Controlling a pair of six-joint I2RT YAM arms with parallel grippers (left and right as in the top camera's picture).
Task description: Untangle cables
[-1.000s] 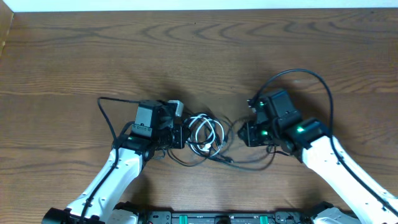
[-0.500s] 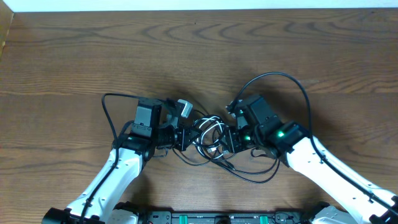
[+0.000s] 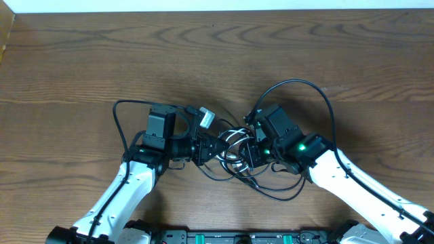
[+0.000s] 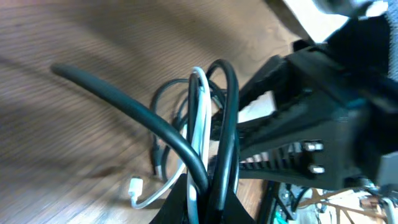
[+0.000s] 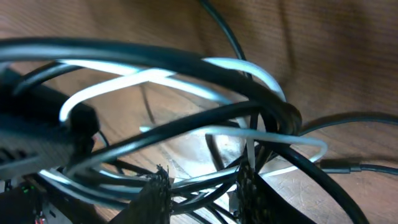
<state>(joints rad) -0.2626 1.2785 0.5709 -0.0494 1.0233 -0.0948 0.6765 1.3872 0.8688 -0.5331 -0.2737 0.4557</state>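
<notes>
One wooden table (image 3: 81, 61) fills the overhead view, and two white arms reach up from its bottom edge, the left arm (image 3: 129, 183) from the lower left and the right arm (image 3: 359, 183) from the lower right. They meet near the middle of the frame, and the cables (image 3: 230, 144) lie there bunched in one knot between the two grippers. The left gripper (image 3: 203, 146) sits at the knot's left side. In its wrist view its fingers are clamped together on the strands, which fan upward out of the grip at the bottom centre. The right gripper (image 3: 248, 153) is at the knot's right side. In its wrist view its two fingertips (image 5: 155, 196) stand apart at the bottom of the frame, with several strands crossing the gap between them. Whether they press on any strand cannot be told. Two black cables (image 4: 227, 118) and one white cable (image 4: 202, 112) can be counted in the loops. One small white plug (image 4: 135, 186) hangs above the wood in the lower left of the left wrist view.
</notes>
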